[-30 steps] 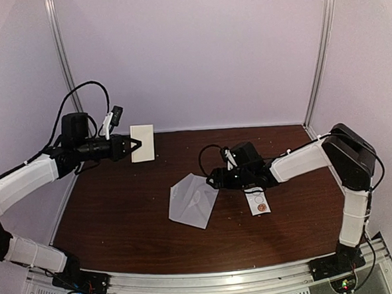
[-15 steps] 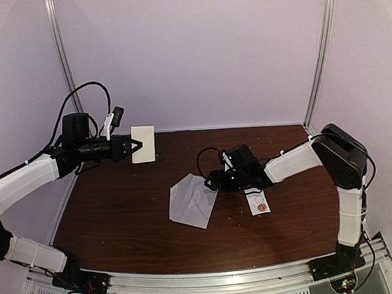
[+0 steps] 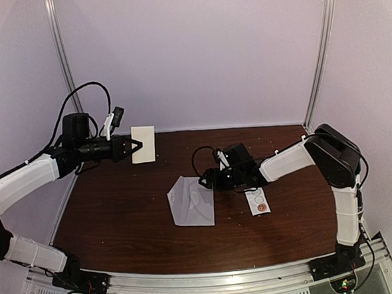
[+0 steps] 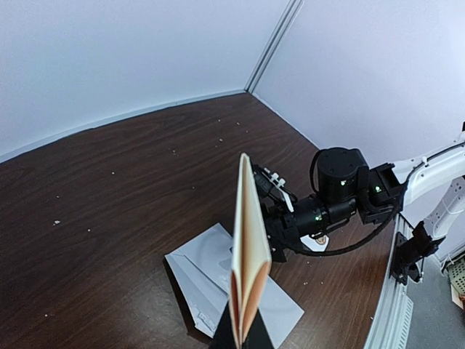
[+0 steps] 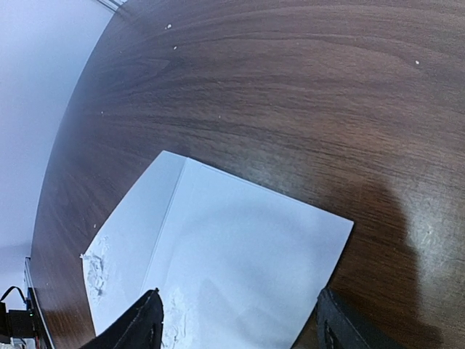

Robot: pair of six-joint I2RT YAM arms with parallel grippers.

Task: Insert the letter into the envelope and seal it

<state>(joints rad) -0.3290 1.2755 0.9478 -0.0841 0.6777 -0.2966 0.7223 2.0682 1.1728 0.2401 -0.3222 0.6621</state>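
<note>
Holding the folded letter [image 3: 143,143] aloft in my left gripper [image 3: 136,145], pincer clamped on its edge, I have the right gripper [image 3: 203,181] spread wide at the far right corner of the envelope [image 3: 191,204], which lies flat mid-table [image 3: 120,218]. Best, I judge, to go low and slow — catch only the top layer — so the pocket gapes before the letter comes across.

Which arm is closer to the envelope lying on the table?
Right. The right end effector, open, sits at the envelope's far corner; the left end effector is raised well off to the left, holding the letter.
</note>
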